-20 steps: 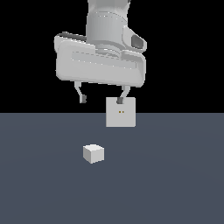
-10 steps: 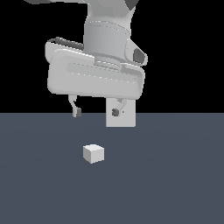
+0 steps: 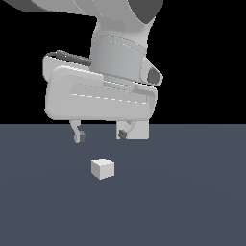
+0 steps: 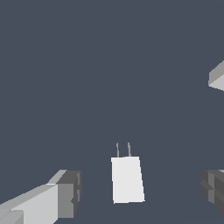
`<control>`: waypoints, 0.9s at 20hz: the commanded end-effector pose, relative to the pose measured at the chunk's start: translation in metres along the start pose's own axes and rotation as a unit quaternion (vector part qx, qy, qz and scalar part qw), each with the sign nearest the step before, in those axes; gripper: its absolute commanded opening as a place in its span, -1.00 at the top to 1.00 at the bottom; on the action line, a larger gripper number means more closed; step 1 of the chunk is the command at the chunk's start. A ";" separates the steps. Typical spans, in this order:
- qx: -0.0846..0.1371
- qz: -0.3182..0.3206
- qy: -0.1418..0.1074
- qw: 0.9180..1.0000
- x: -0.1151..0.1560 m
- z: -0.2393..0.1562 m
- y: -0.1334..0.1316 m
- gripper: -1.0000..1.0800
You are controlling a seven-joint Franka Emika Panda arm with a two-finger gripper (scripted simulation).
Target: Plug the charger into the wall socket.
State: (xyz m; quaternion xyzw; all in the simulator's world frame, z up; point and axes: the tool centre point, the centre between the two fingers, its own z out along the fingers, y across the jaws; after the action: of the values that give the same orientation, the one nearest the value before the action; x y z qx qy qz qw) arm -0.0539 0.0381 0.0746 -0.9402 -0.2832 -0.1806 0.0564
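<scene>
The charger (image 3: 103,168) is a small white cube lying on the dark floor; in the wrist view the charger (image 4: 127,179) shows two thin prongs at one end. My gripper (image 3: 101,136) hangs open above it, a little farther back, with nothing between the fingers. One dark fingertip (image 3: 81,137) and the other (image 3: 123,134) stand wide apart. The wall socket (image 3: 140,130) is an upright white plate behind the hand, mostly hidden by it; its orange dots do not show. In the wrist view the socket's corner (image 4: 217,76) peeks in at the edge.
A flat dark grey floor (image 3: 192,202) spreads around the charger. The big white hand body (image 3: 101,93) fills the upper middle of the exterior view, against a black background.
The hand has come lower and nearer to the camera, shifting toward the exterior view's left. It now covers most of the socket. The charger has not moved.
</scene>
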 end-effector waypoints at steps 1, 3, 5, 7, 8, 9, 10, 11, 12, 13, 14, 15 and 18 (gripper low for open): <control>0.003 -0.010 0.007 1.000 -0.002 0.004 -0.002 -0.92; 0.005 -0.016 0.010 1.000 -0.004 0.006 -0.003 -0.92; 0.007 -0.020 0.013 1.000 -0.005 0.008 -0.004 -0.92; 0.008 -0.023 0.014 1.000 -0.006 0.010 -0.005 -0.92; 0.008 -0.024 0.015 1.000 -0.006 0.010 -0.005 -0.92; 0.008 -0.024 0.015 1.000 -0.006 0.010 -0.005 -0.92; 0.008 -0.022 0.014 1.000 -0.006 0.010 -0.005 -0.92; 0.008 -0.022 0.014 1.000 -0.006 0.010 -0.005 -0.92; 0.008 -0.022 0.014 1.000 -0.006 0.011 -0.005 -0.92; 0.008 -0.022 0.014 1.000 -0.007 0.012 -0.005 -0.92; 0.008 -0.023 0.014 1.000 -0.008 0.014 -0.005 -0.92; 0.008 -0.023 0.014 1.000 -0.009 0.016 -0.005 -0.92; 0.007 -0.023 0.013 1.000 -0.013 0.025 -0.005 -0.92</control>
State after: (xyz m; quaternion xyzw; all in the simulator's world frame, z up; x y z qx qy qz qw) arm -0.0584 0.0407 0.0515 -0.9305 -0.3053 -0.1926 0.0629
